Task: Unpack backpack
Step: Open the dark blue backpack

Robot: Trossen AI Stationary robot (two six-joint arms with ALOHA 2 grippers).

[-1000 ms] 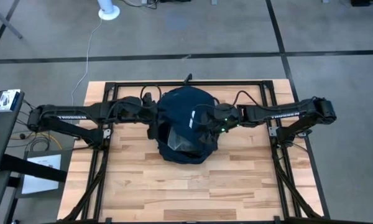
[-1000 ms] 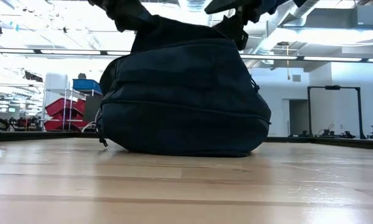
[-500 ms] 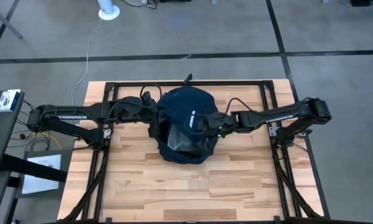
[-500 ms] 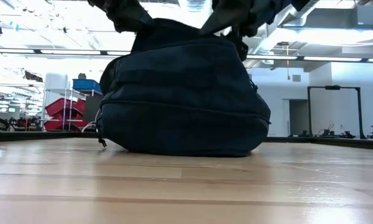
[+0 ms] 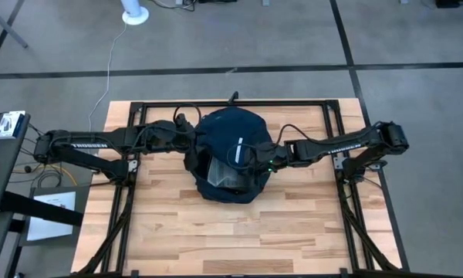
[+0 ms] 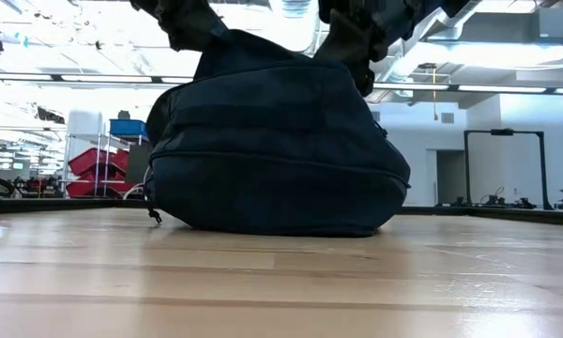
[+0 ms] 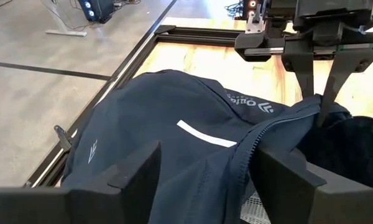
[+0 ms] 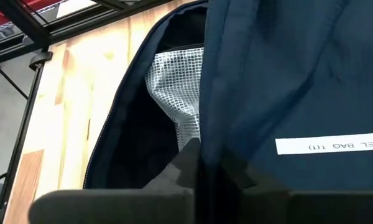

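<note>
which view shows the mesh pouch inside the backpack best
Right wrist view: the white mesh pouch shows plainly inside the open backpack. High view shows it only small. Left wrist view catches a corner. Low view shows none.

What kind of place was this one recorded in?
Probably an industrial lab or workshop: an open ceiling with strip lights, storage racks with red bins behind the wooden table, and a grey concrete floor marked with dark lines.

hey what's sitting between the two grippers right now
The backpack lies between them. In the high view the left gripper stands open at its left edge, and the right gripper, shut, reaches onto its top from the right.
</note>
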